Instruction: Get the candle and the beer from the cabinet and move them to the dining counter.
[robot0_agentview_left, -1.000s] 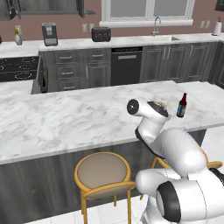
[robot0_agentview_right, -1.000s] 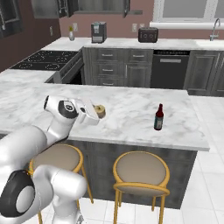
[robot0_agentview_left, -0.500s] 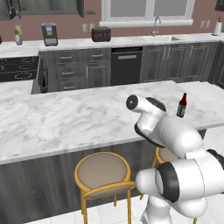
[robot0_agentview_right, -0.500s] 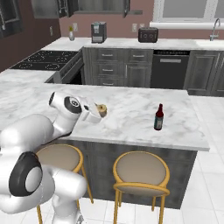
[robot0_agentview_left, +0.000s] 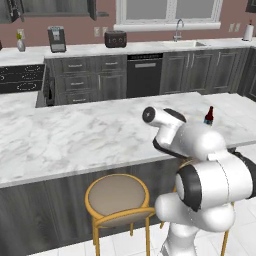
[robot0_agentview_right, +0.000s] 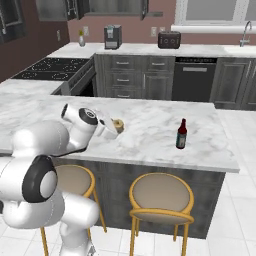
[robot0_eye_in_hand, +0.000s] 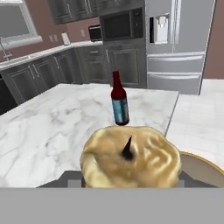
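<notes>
Left base view first: the long white-grey marble dining counter (robot0_agentview_left: 75, 135) runs across the middle, and the robot's white arm bulks up in front of its right end. Peeking over the arm's shoulder you can just catch the red cap and neck of the small dark brown glass beer bottle (robot0_agentview_left: 209, 115), standing upright on the marble. A round stool with yellow legs and a tan seat (robot0_agentview_left: 118, 196) sits tucked under the counter edge, and up in the top left is the dark charcoal wall cabinet (robot0_agentview_left: 55, 7).

Right base view is way clearer. The two-finger gripper (robot0_agentview_right: 116, 127) is stretched out low over the counter, closed around the stubby pale-yellow candle (robot0_agentview_right: 118, 125). I can't tell if the candle's bottom is touching the marble or not. The beer stands on the same top, well off to the candle's right and nearer the front edge. Two yellow-legged stools line up below, the right one (robot0_agentview_right: 161, 196) fully visible.

Hand view: the candle takes up the lower middle, dark wick poking up, with the finger tips mostly hidden on either side of it. The beer stands upright on the marble just past it, red cap on top. A steel fridge (robot0_eye_in_hand: 177, 43) sits in the background.
</notes>
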